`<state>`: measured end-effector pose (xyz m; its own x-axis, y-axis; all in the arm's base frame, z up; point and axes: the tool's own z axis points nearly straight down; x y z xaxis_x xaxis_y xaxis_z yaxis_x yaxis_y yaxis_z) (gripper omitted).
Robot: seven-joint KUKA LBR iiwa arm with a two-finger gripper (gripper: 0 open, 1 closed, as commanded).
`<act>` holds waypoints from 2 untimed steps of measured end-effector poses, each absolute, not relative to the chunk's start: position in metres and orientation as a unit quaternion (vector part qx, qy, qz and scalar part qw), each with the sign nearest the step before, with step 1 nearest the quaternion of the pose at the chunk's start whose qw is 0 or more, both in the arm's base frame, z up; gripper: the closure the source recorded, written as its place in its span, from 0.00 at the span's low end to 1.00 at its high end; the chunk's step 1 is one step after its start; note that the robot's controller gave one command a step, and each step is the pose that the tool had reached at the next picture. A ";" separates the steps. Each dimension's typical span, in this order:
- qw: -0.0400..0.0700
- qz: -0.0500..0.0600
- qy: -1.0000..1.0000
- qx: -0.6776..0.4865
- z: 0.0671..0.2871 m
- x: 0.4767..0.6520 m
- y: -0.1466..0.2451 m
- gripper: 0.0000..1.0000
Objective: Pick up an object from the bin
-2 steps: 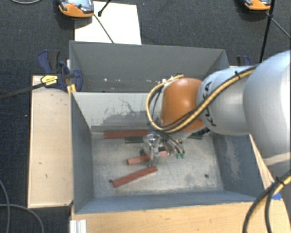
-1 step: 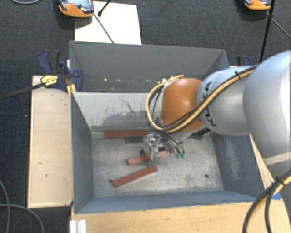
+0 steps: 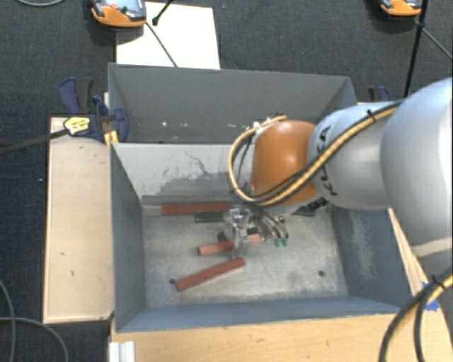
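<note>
Robot arm (image 3: 396, 162) sits nearest the camera: a big silver link coming in from the right, with a yellow-black cable looped over the orange wrist cover (image 3: 283, 162). Dark lettering on the silver shell beside the cover is partly crossed by the cable, not readable.

Gripper (image 3: 243, 235) is down low near the bin's middle, at the right end of a short reddish-brown stick (image 3: 214, 248). It looks to be touching the stick; open or closed cannot be told. That stick lies flat on the bin floor, running roughly left-right.

Other items:
- Just nearer lies a longer reddish-brown stick (image 3: 210, 274), angled with its left end nearer, apart from the short one.
- At the foot of the far wall, left side, lies a far reddish-brown stick (image 3: 195, 208).
- Between it and the gripper is a small dark piece (image 3: 207, 219).
- Just right of the gripper is a small green bit (image 3: 282, 242).
- On the floor at near right, well apart, is a dark speck (image 3: 320, 274).

Grey metal bin (image 3: 212, 99) has sloped walls, a scuffed floor and pale scratch marks on the far wall. It sits on pale wooden boards (image 3: 42, 42). At the far edge are two orange-and-black devices, one left (image 3: 117, 10) and one right (image 3: 400, 6), with no label readable.
</note>
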<state>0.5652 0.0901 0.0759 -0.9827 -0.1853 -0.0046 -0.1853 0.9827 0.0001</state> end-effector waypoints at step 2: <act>-0.003 0.000 0.996 -0.092 0.105 0.563 0.090 1.00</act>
<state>0.5633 0.0899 0.1046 -0.9830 -0.1836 0.0051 -0.1836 0.9830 0.0005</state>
